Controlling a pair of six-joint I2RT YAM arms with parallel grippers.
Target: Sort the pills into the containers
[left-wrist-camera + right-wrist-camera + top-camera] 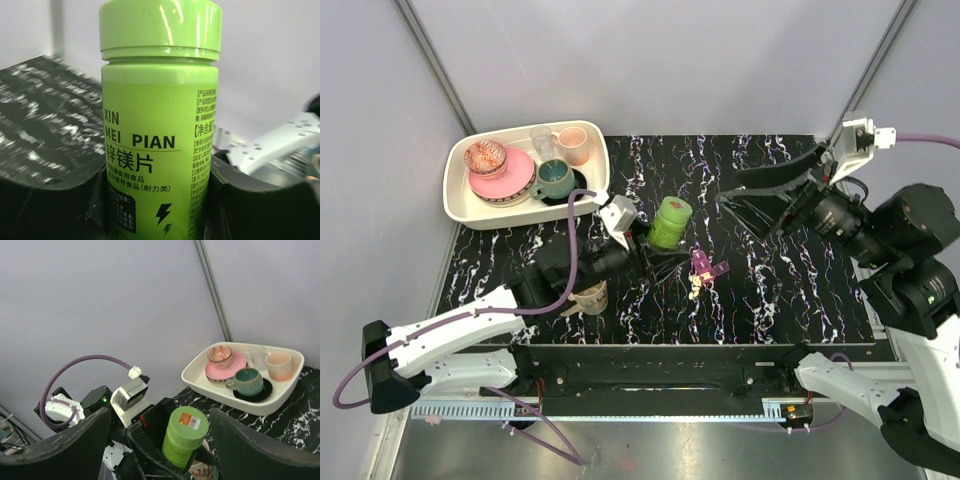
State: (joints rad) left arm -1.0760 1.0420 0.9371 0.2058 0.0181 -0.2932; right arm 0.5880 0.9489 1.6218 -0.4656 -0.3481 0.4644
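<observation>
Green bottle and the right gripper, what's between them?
Only bare tabletop, seen in the top view, between the green bottle and the open right gripper.

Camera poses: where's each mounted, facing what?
Top external: overhead behind the robot, facing down at the table; left arm, right arm show.
Left wrist: on left gripper, looking along its fingers at the green bottle they clamp.
Right wrist: on open right gripper, facing the left arm and tray; own fingers show.
Shared: all see the bottle; top and right wrist, the tray.
</observation>
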